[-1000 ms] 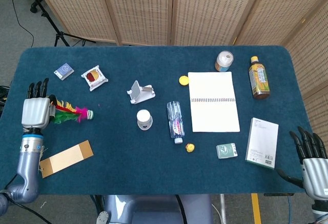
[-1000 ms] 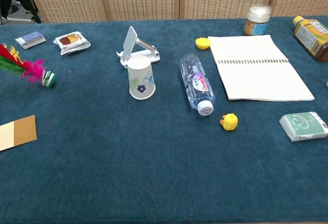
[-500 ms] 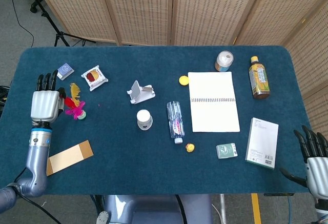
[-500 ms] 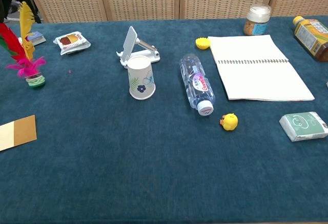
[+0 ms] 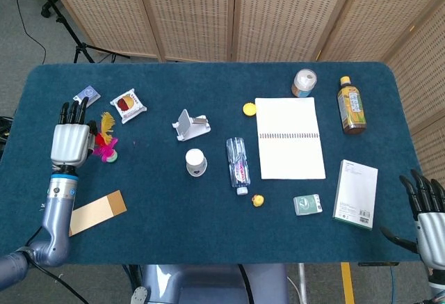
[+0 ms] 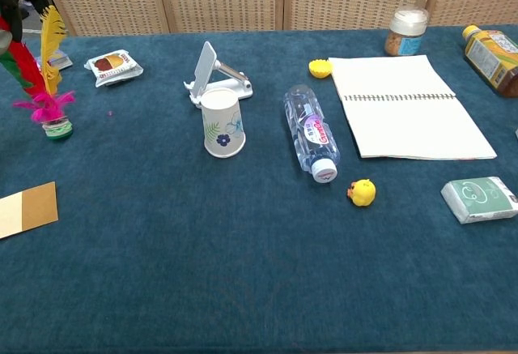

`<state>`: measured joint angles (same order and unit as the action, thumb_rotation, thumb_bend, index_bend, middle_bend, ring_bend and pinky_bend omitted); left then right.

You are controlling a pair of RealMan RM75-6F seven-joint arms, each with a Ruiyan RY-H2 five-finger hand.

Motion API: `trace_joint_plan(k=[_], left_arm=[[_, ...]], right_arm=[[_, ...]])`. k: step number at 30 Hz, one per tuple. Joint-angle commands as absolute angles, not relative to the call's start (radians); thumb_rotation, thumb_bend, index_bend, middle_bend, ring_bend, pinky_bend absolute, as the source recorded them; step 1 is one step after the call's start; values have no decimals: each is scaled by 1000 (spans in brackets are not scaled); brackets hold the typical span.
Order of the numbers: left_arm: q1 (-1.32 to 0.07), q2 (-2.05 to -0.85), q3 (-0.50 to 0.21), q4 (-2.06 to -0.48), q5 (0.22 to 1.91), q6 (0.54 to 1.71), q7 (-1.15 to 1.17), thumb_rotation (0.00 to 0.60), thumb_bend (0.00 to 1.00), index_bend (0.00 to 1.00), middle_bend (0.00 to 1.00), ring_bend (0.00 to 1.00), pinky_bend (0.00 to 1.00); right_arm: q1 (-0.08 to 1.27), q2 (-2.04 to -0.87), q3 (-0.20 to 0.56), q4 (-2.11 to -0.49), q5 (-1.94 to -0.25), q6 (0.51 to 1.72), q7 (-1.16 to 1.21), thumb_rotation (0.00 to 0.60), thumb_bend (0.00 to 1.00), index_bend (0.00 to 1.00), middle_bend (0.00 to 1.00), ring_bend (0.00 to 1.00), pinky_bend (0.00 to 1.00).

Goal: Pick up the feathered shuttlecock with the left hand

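Item: feathered shuttlecock (image 6: 44, 87). Location: near the left edge of the bench (image 5: 208, 248), toward the far left corner. It stands upright on its round base, with the yellow, red and pink feathers rising above it.

Left hand (image 5: 70, 140): placed just beside the shuttlecock, back of the hand up, fingers pointing to the far edge. The feathers show at its inner side. Whether the fingers are closed on the feathers or only lie against them, I cannot tell.

Right hand (image 5: 425, 210): at the near right corner, off the bench edge, fingers spread, holding nothing.

Step in hand, as judged: the grasp itself; the base sits on the cloth, so the lift is not yet made. Next move calls for a firm closing on the feather stems or the base, then a straight raise so the light feathers do not slip out.

Views compared:
- Head view: shows both hands and the cardboard tag (image 5: 97, 212) near the left arm, and the left hand's placing beside the shuttlecock.
- Chest view: shows the shuttlecock's upright stance and green-ringed base on the cloth; of the left hand only a dark trace at the frame's left edge, too little to read; the right hand is absent.
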<state>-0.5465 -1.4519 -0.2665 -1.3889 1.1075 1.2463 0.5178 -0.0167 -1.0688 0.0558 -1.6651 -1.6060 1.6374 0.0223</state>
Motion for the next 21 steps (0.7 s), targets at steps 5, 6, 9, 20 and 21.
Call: trace_joint_plan(k=[5,6,9,20,21], left_arm=[[-538,-1428,-259,-1434,1126,1275,520,600,481,542,0,0,0],[-536,-1426,-259,-1438,1127,1277,522,600,478,517,0,0,0],[-530,-1412,-255,-1461,1131,1289,525,600,470,473,0,0,0],[-516,-1372,-260,-1535,1157,1336,521,600,438,236,0,0,0],[-514,-1364,-261,-1549,1165,1345,518,600,428,203,0,0,0]], right_arm=[[-19,-1069,53,-1667,-1615,1645,22,600,0,0,0,0,0],[-20,-1069,53,-1667,-1616,1646,22,600,0,0,0,0,0],[-24,-1068,50,-1672,-1627,1657,20,600,0,0,0,0,0],[-30,-1070,46,-1677,-1643,1671,13,600,0,0,0,0,0],[-30,-1070,46,-1677,-1643,1672,12,600,0,0,0,0,0]])
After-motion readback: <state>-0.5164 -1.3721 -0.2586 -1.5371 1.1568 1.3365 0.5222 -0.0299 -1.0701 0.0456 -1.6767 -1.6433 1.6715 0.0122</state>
